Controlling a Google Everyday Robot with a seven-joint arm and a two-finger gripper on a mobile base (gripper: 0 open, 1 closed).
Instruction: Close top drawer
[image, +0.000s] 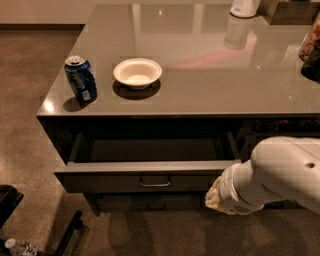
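Observation:
The top drawer (125, 176) is pulled out from under the grey countertop (210, 75). Its dark inside shows nothing in it. Its flat front carries a small metal loop handle (155, 183) at the centre. My white arm (280, 172) comes in from the right. My gripper (214, 196) is at the arm's yellowish end, low at the right end of the drawer front, close to it or touching it. A lower drawer front (145, 203) shows just beneath.
A blue can (80, 78) and a white bowl (137, 72) stand on the countertop near its front left. A white container (244, 7) stands at the back and dark items (311, 50) at the right edge. A water bottle (17, 247) and a black base part (9, 200) are on the floor at the lower left.

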